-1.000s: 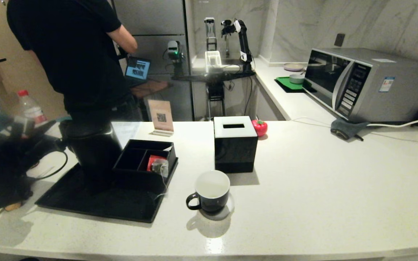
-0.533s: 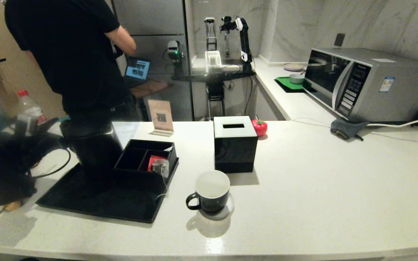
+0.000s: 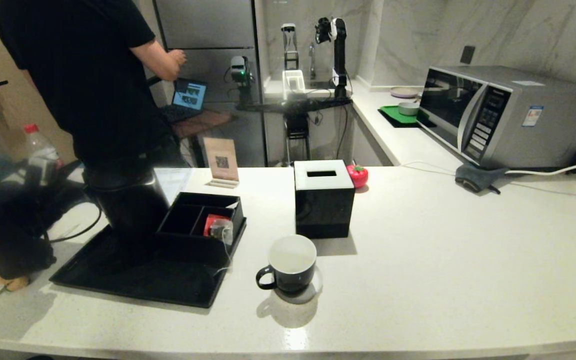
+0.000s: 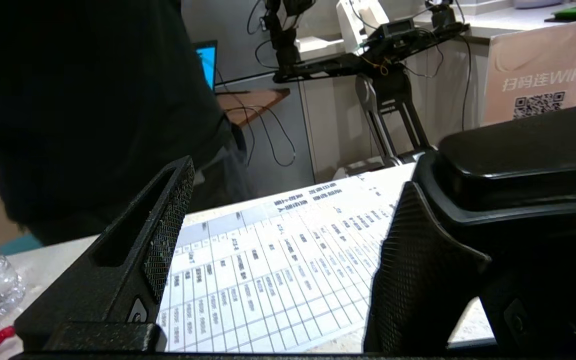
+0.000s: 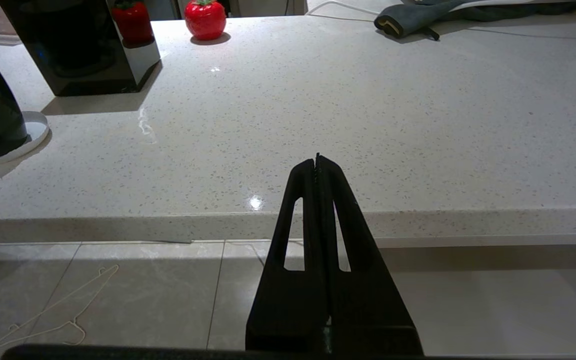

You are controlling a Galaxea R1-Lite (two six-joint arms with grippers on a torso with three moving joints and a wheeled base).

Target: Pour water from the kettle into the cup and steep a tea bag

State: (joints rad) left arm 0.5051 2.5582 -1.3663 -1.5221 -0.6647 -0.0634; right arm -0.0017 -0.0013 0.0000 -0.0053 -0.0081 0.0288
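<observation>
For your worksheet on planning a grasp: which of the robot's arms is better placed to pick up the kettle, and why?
Left. The left gripper is open beside the kettle, which stands on the robot's left. The right gripper is shut, low before the counter edge.

My left arm point(image 3: 10, 235) is sliding slightly right along the counter's left edge, closing in on the kettle point(image 3: 128, 205). Behind the counter, the person in black point(image 3: 83, 75) is leaning left and reaching toward the laptop point(image 3: 189, 95), while the far robot arm point(image 3: 338, 55) is straightening upright.
</observation>
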